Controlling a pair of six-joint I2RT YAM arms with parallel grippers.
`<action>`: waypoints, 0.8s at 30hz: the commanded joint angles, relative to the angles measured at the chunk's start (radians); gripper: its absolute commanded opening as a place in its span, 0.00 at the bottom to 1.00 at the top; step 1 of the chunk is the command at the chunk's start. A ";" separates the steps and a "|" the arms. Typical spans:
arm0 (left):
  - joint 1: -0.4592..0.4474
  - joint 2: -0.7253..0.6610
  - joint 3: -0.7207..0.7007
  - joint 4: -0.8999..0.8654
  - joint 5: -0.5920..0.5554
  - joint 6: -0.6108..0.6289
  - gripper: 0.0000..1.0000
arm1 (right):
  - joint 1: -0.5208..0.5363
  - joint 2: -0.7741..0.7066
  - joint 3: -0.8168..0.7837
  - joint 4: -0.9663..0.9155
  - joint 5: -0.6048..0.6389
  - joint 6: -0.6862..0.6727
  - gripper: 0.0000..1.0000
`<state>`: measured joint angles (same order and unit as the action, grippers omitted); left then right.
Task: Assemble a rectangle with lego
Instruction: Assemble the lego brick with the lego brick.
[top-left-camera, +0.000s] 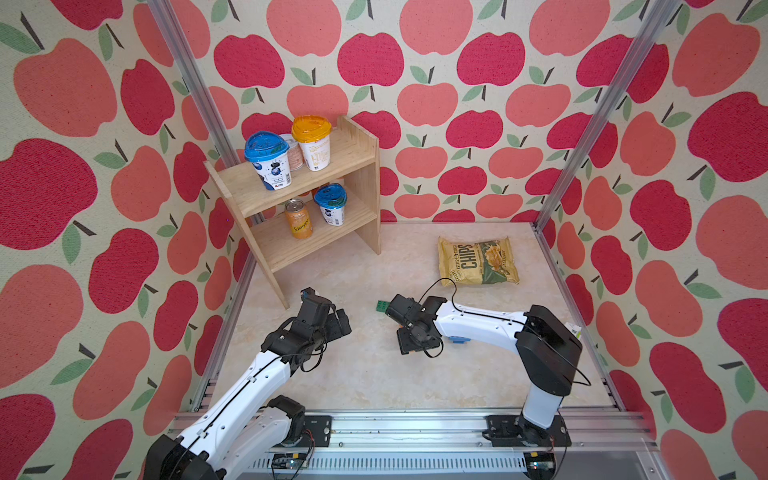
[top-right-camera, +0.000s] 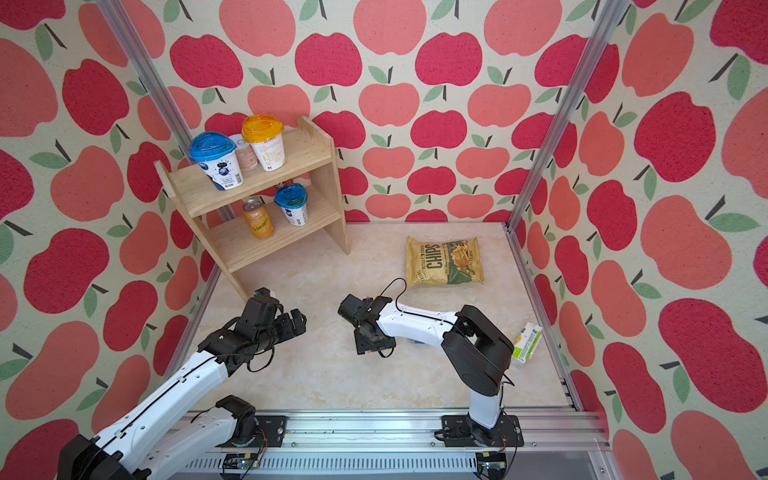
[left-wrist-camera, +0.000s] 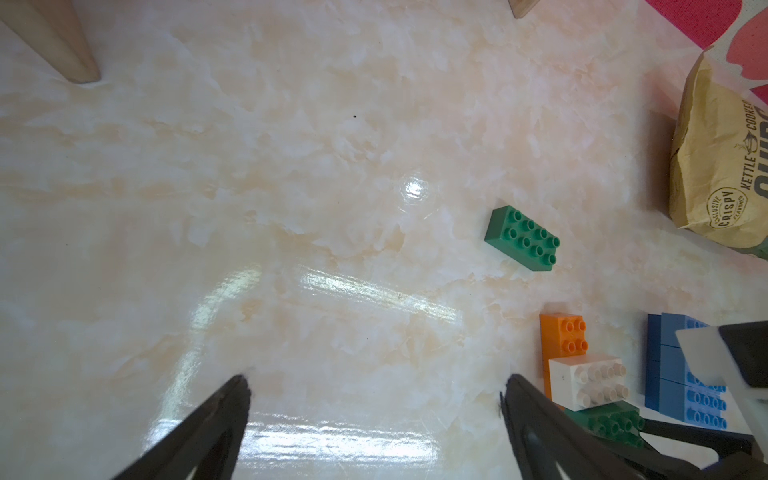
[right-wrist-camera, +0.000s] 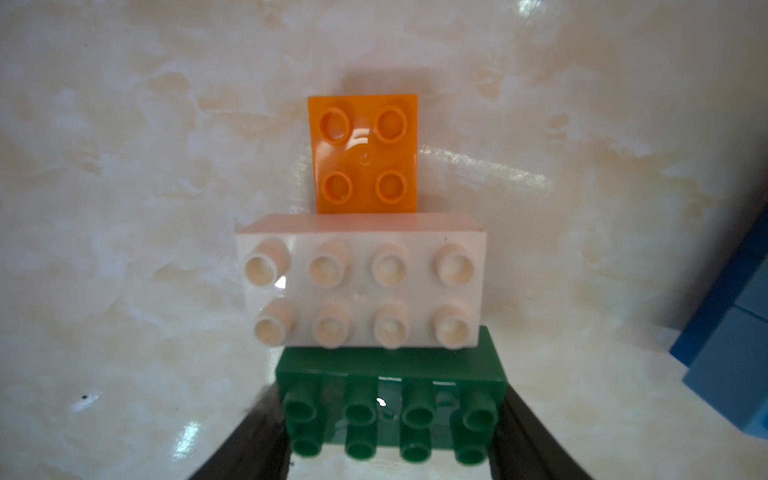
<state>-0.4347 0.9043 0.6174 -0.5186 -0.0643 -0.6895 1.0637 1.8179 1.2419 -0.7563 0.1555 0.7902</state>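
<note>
Walls printed with apples (top-left-camera: 62, 187) close around the pale marbled table (top-left-camera: 374, 374). At left stands a wooden shelf (top-left-camera: 357, 166). My left gripper (left-wrist-camera: 376, 380) hangs wide open over bare surface, and a loose green brick (left-wrist-camera: 521, 239) lies apart. My right gripper (right-wrist-camera: 388, 399) clamps the near green brick (right-wrist-camera: 390, 370) by its ends, in line with a white brick (right-wrist-camera: 361, 282) and an orange brick (right-wrist-camera: 363, 153). Blue bricks (right-wrist-camera: 739, 332) lie beside, half hidden by my right arm, and a chips bag (top-left-camera: 478, 262) lies behind.

In both top views I read "CHIPS" on the chips bag (top-left-camera: 478, 262), right of centre. The left wrist view shows part of it at the right edge, "KETTLE COOKE", and a round seal (left-wrist-camera: 727, 213) reading "EXCLUSIVE CRISPY FLAVORED". The orange can (top-left-camera: 298, 219), left of centre, says "Schweppes". The print on the cups (top-left-camera: 272, 166) and the carton (top-right-camera: 527, 345) is too small for me to read.
</note>
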 joint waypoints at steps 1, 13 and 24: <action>0.005 0.002 0.024 0.016 -0.011 -0.001 0.97 | -0.004 0.024 0.030 -0.030 -0.011 0.004 0.27; 0.005 -0.001 0.022 0.014 -0.009 -0.001 0.97 | 0.017 0.029 0.051 -0.058 -0.042 0.073 0.26; 0.005 -0.003 0.022 0.012 -0.011 0.002 0.97 | 0.012 0.063 0.060 -0.070 -0.022 0.086 0.24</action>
<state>-0.4347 0.9043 0.6174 -0.5186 -0.0643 -0.6895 1.0740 1.8484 1.2835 -0.7879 0.1226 0.8566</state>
